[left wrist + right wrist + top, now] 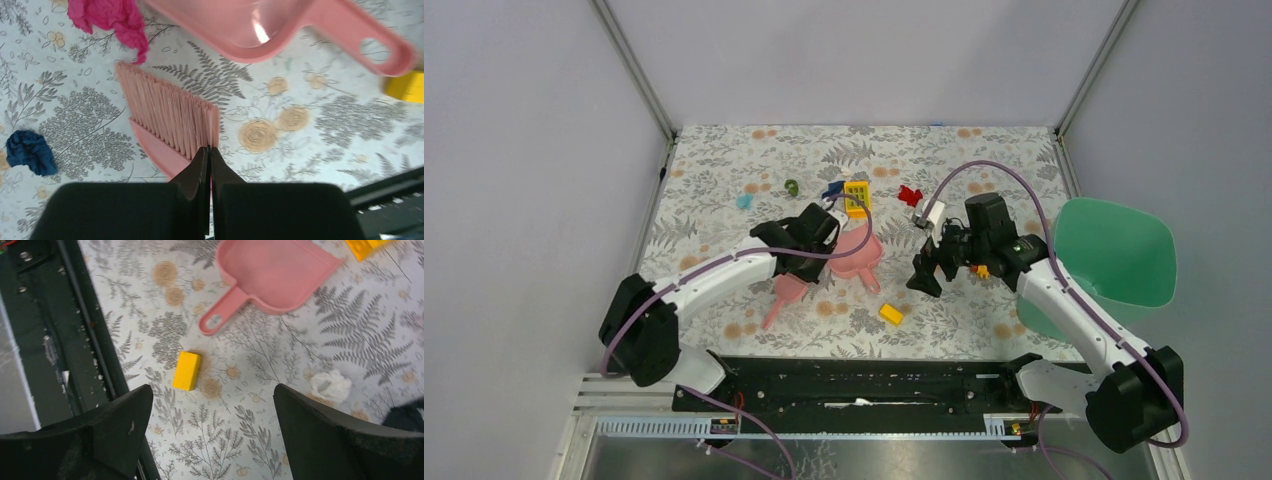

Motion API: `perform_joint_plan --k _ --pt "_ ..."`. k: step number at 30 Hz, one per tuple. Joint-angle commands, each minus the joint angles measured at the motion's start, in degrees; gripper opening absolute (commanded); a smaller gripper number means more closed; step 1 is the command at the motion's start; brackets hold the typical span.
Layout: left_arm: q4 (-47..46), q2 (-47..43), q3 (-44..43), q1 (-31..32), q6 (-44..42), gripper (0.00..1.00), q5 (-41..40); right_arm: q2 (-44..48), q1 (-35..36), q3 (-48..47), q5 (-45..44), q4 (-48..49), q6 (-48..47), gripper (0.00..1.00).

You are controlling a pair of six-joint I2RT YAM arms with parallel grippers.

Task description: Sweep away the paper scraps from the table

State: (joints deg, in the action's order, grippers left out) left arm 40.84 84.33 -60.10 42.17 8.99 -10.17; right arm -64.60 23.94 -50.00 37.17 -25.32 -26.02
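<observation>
Right now your left arm stretches from its near-left base toward the far right, low over the table, with the wrist bent down above the pink brush. The left gripper has its jaws pressed together, the tips at the end of the bristle row; you cannot tell from here whether any bristles are pinched between them. The brush lies flat, its long axis running from the handle at the near left up to the head under your wrist.

Your right arm rises from the near-right base, leans left and far, and tips its wrist downward. The right gripper hangs with its jaws wide apart, holding nothing, over bare print to the right of the pink dustpan. The dustpan's handle points near and right, toward a yellow block lying close by.

The magenta scrap lies on the table just beyond the bristles, a crumpled lump whose ragged tail points at the brush. The dark blue scrap sits apart from the brush on the handle's other side, a rounded wad. The white scrap rests on the table near your right gripper's right-hand finger. A green tray stands at the right edge.
</observation>
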Motion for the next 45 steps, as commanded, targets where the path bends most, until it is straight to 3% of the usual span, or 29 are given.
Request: perform_joint_plan --k 1,7,11,18,31,41,45 --pt "-0.56 -5.41 -3.29 0.12 1.51 0.00 8.99 1.84 -0.07 -0.23 9.55 -3.67 -6.77 0.96" --pt "-1.68 -8.66 -6.38 0.55 1.38 0.00 18.83 1.10 -0.04 -2.06 14.11 -3.13 -8.79 0.86" --pt "-6.22 -11.92 -5.31 0.66 0.77 0.00 28.88 2.34 -0.04 -2.94 17.19 -1.55 -10.21 0.89" --pt "-13.51 -16.28 -3.82 1.36 2.01 0.00 41.11 -5.01 -0.04 -8.15 24.27 -1.77 -9.92 0.91" --pt "-19.20 -16.86 -2.93 2.94 2.62 0.00 51.07 -9.67 0.88 -13.01 26.69 -2.01 -9.48 0.91" --pt "-17.24 -12.27 -8.87 4.91 0.99 0.00 56.00 -8.75 4.99 -12.64 28.30 -3.58 -14.16 0.92" --pt "-17.20 -11.46 -10.72 4.98 0.29 0.00 55.05 -9.47 6.97 -13.07 29.94 -8.22 -17.47 0.85"
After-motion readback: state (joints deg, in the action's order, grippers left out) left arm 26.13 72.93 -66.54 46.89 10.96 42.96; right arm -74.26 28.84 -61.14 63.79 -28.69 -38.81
